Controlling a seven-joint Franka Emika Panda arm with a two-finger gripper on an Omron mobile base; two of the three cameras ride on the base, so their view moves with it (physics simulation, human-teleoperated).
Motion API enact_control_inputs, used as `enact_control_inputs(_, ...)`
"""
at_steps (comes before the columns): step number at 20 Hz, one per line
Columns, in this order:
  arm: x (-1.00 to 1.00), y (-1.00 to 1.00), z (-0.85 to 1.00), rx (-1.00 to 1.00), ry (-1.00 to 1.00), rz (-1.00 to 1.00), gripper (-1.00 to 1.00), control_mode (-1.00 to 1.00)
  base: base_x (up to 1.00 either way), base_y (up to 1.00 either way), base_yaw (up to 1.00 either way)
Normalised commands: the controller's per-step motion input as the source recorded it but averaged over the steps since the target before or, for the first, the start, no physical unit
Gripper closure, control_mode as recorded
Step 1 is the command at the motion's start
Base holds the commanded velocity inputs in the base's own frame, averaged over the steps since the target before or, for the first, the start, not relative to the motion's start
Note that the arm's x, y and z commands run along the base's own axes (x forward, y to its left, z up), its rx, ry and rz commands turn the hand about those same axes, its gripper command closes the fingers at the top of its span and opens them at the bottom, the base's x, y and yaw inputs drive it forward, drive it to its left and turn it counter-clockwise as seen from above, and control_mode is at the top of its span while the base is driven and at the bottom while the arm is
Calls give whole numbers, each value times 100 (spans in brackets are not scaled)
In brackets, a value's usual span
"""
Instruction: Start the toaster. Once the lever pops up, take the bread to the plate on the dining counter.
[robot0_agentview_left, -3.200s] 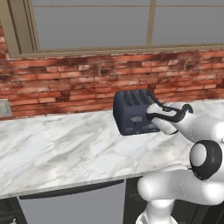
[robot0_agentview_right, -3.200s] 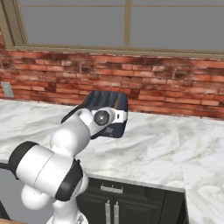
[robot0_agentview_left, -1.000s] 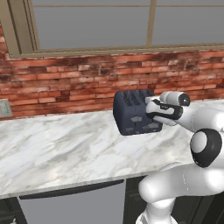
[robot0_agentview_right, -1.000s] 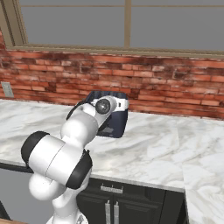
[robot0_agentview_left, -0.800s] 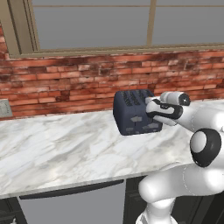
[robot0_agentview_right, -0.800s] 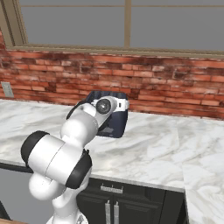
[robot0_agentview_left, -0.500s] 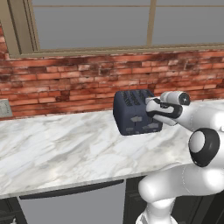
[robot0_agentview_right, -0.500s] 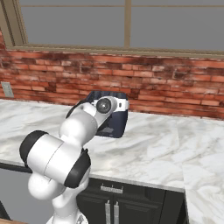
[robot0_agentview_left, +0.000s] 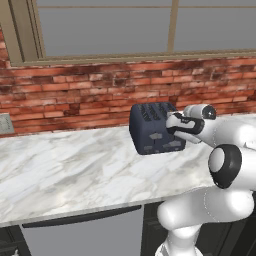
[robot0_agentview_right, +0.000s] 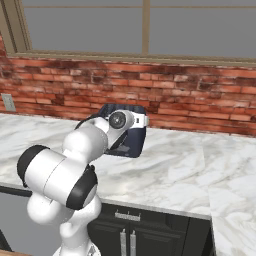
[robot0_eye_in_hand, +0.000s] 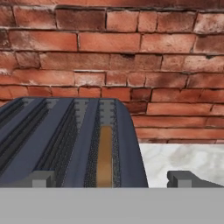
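The dark navy toaster (robot0_agentview_left: 152, 131) stands on the marbled kitchen counter (robot0_agentview_left: 75, 170) against the brick wall, and it is also seen from the other side (robot0_agentview_right: 131, 142). My gripper (robot0_agentview_left: 171, 125) hovers at the toaster's right end, level with its top, and points toward the wall. In the hand view the gripper (robot0_eye_in_hand: 111, 179) is open. One fingertip (robot0_eye_in_hand: 40, 178) is over the toaster's near edge, the other beside it over the counter. The bread (robot0_eye_in_hand: 104, 154) sits sunk in the rightmost slot as a golden-brown strip. Nothing is between the fingers. The plate and the dining counter are out of view.
A red brick wall (robot0_agentview_left: 75, 100) rises behind the counter with a window (robot0_agentview_left: 105, 25) above it. A wall outlet (robot0_agentview_left: 5, 123) sits at the far left. Dark cabinets (robot0_agentview_right: 130, 235) lie below the counter edge. Marble stretches left and right of the toaster.
Since the earliest frames the hand has risen from the toaster's side to the height of its top. Over the last second it has barely moved and stayed open.
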Motion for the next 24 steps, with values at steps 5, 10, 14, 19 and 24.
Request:
enact_control_inputs(5,0,0,0,0,0,-2,-100,-100,0,0,0)
enact_control_inputs(10,7,2,0,0,0,0,-100,-100,0,0,0)
enact_control_inputs(14,9,0,0,0,0,0,-100,-100,0,0,0)
enact_control_inputs(19,1,0,0,0,0,0,-100,-100,0,0,0)
enact_control_inputs(24,0,0,-7,0,0,0,-100,-100,0,0,0)
